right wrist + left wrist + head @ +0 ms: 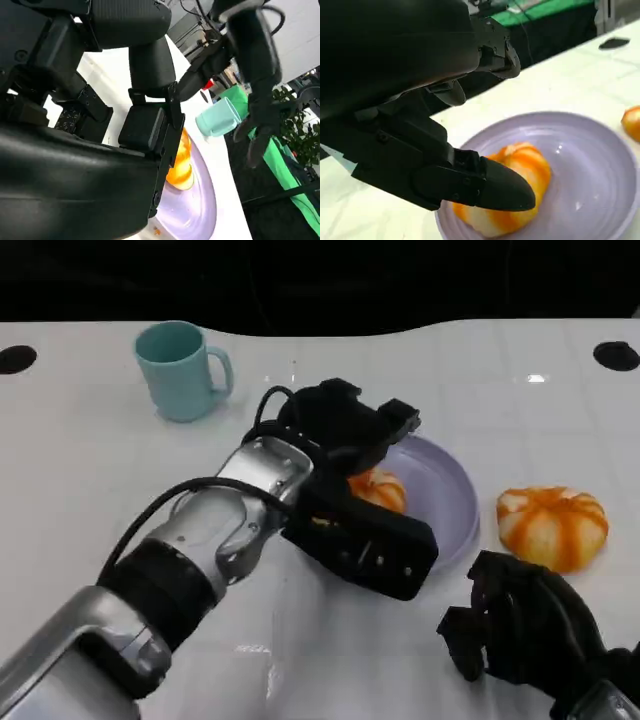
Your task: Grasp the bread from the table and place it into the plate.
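**Left hand over the plate, one bread in, one still on the bench**

I have the left hand (350, 455) reaching across the near rim of the lavender plate (455, 495), and the bread (378, 490) sits directly under its fingers, inside the plate on the side nearest that hand. In the left wrist view the bread (512, 192) rests on the plate floor (585, 170) with a black finger (495, 187) lying across its near side. I cannot tell from these pictures whether the fingers are clamped on it or have let it go, so I treat the hold as unknown.

A second bread (553, 525) lies on the bench (90, 470) just beside the plate's far-right edge, outside the rim. It is roundish, with no clear long axis, so approach angle matters little. My right hand (520, 625) is plainly the nearer one to it: it hovers just on my side of that bread, fingers curled in with nothing in them.

The bench is white and glossy, so I expect a bread to slide if nudged sideways. The teal mug (182, 370) stands well apart at the back left, out of the way. Room inside the plate is tight while the left hand stays over it; I judge it should lift clear before anything else comes in.
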`<state>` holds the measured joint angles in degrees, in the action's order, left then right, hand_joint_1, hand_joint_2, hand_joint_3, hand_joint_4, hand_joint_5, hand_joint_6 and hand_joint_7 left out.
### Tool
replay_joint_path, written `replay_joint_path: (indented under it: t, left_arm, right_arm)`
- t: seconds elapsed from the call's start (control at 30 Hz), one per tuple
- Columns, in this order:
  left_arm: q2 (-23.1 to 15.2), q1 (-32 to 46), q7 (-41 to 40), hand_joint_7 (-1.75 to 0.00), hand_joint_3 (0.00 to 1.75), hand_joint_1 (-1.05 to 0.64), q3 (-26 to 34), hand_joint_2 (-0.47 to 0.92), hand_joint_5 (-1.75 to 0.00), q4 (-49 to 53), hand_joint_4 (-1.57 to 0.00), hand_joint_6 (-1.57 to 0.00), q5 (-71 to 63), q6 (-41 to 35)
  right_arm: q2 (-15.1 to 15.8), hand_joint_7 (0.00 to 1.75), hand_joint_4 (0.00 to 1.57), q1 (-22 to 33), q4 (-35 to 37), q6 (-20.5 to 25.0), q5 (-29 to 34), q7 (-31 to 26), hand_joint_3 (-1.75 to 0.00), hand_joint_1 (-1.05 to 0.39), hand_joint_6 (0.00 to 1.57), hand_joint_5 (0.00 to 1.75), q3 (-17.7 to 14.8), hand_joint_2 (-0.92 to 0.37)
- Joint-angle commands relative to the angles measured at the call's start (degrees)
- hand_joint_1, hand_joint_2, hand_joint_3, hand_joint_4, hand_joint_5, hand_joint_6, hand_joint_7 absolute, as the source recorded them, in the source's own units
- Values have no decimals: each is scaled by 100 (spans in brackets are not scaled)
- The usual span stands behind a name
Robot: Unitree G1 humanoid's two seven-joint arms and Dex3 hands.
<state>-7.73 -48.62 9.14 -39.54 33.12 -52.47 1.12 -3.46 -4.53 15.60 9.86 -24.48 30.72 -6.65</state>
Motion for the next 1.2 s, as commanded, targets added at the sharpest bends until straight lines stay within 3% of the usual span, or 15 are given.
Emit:
replay_joint_path:
  t: [0.03,0.3,0.47,0.57,0.67,0.83,0.97,1.03,1.07,1.13,1.2]
  left_arm:
    - [-363,327,160,-50,23,-105,147,92,-79,-627,-11,-1,-1,-93]
    - [-903,1048,387,-52,9,-93,428,92,-81,-1931,-32,-16,-78,-219]
    - [-1233,1580,425,-33,1,-77,598,91,-70,-2711,-51,-36,-242,-342]
    - [-1417,1906,339,-28,0,-66,701,87,-74,-3086,-61,-46,-364,-316]
    - [-1669,2289,196,-25,0,-58,824,84,-96,-3461,-68,-56,-519,-221]
    - [-1825,2952,-558,-27,1,-54,1095,85,-112,-3711,-75,-70,-541,108]
    - [-1758,3528,-1868,-28,0,-40,1292,81,-155,-3560,-79,-88,-530,531]
    - [-1736,3679,-2177,-31,1,-35,1348,81,-168,-3495,-78,-92,-496,677]
    - [-1739,3746,-2307,-48,21,-33,1367,74,-171,-3451,-79,-88,-482,754]
    - [-1744,3877,-2618,-81,108,-34,1394,35,-171,-3323,-83,-84,-474,926]
    - [-1749,4005,-2874,-91,129,-35,1419,29,-172,-3209,-88,-86,-415,1122]
  right_arm:
    - [73,111,141,-42,31,-42,-56,20,-148,-105,147,152,-49,-5]
    - [66,111,141,-32,-3,-28,-47,-24,-148,-105,147,152,-50,-5]
    - [78,111,140,-22,-24,0,-53,-16,-148,-105,147,152,-44,-4]
    - [79,112,140,-3,-53,17,-59,-14,-147,-105,147,153,-38,-4]
    - [78,112,139,6,-56,0,-57,-14,-147,-105,147,153,-41,-4]
    - [87,112,139,10,-70,13,-45,-26,-146,-105,147,154,-33,-5]
    - [94,111,138,10,-55,8,-65,6,-144,-105,146,153,-44,-5]
    - [99,111,138,19,-69,13,-62,0,-143,-105,146,154,-47,-6]
    - [107,111,138,21,-69,9,-57,5,-143,-105,146,154,-46,-6]
    - [116,112,139,27,-87,28,-64,3,-143,-105,146,154,-50,-6]
    - [126,112,139,32,-96,28,-55,0,-143,-105,146,154,-48,-6]
